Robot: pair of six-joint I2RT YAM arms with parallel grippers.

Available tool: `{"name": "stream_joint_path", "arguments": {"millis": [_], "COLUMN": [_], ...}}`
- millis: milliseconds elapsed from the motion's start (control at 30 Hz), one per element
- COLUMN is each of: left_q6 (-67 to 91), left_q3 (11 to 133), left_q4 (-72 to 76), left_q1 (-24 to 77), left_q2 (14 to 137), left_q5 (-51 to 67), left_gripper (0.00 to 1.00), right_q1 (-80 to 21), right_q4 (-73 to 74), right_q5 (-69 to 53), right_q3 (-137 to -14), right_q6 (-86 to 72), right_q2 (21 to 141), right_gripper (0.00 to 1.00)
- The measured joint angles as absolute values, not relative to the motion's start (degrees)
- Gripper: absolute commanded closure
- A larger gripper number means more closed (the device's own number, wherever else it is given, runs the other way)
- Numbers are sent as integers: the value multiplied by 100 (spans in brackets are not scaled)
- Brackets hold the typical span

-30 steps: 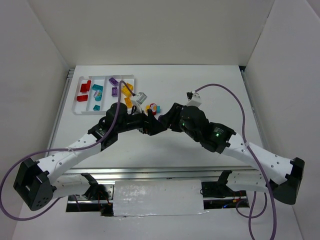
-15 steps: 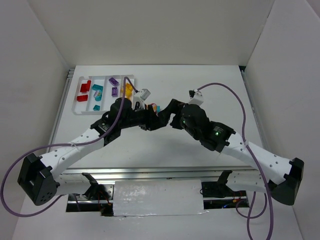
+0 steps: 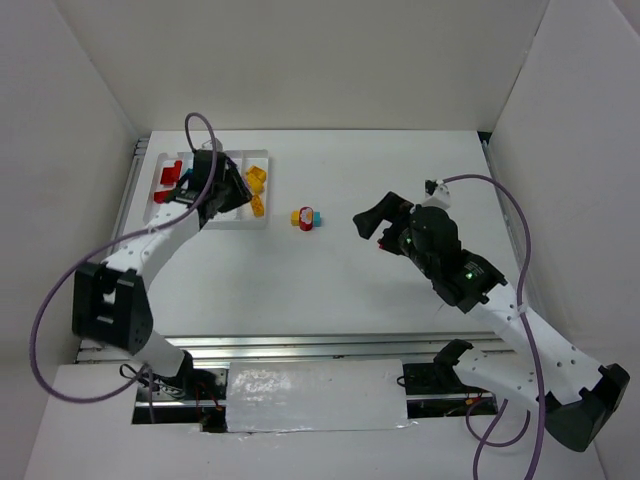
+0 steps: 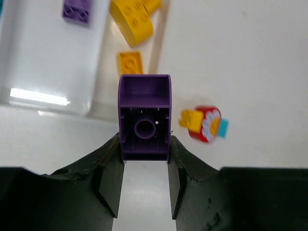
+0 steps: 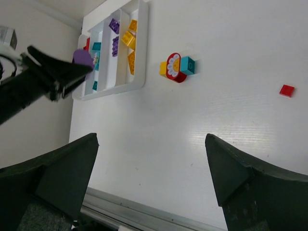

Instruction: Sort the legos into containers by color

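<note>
Tray (image 5: 143, 48) sits far left on the table (image 3: 400, 160). My left gripper (image 4: 144, 149) hangs over it, clamped on a purple brick (image 4: 144, 115). My right gripper (image 5: 151, 163) is spread wide and empty, well right of the tray, and a red-yellow-teal cluster (image 3: 306, 217) lies on the table between them.

The counter (image 3: 330, 270) was viewed from high above its near edge, facing down. The multicoloured brick (image 3: 306, 217) was shared by all views: closely from the left wrist, obliquely from the right.
</note>
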State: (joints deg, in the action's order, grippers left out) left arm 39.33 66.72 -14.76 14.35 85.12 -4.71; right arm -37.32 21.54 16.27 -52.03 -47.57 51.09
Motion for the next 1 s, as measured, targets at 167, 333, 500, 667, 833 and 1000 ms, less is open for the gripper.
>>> {"name": "stream_joint_path", "arguments": {"millis": [167,333,500,667,833,1000], "left_q6": [3804,3782,3789,3905,3927,3765], "left_q3": [7824,8608,8757,8788,8788,8788], "left_q4": [-1778,-2158,-2445,-2681,-2902,-2939], "left_q1": [943,596,467,469,510,998], "left_q2": [10062,11146,11410,11410,11292,10674], "left_q5": [-803,-904,-1087,-1328,-1535,-1734], "left_gripper": [99,85,36,0,0,0], "right_q1": [-3682,-3588,-3535,-3531,-3518,-3481], "right_q4": [2204,2340,2375,2381,2451,2777], "right_q5": [1490,1339,1221,1192,1201,1306], "right_q3": [-5113,-4945,-4880,-4880,-4880,-4936], "right_q6": [-4504,-4316,-4191,-4095,-4032,-3946], "right_q2": [5081,5068,5057,5059,5057,4941], "right_gripper": [0,0,0,0,0,0]}}
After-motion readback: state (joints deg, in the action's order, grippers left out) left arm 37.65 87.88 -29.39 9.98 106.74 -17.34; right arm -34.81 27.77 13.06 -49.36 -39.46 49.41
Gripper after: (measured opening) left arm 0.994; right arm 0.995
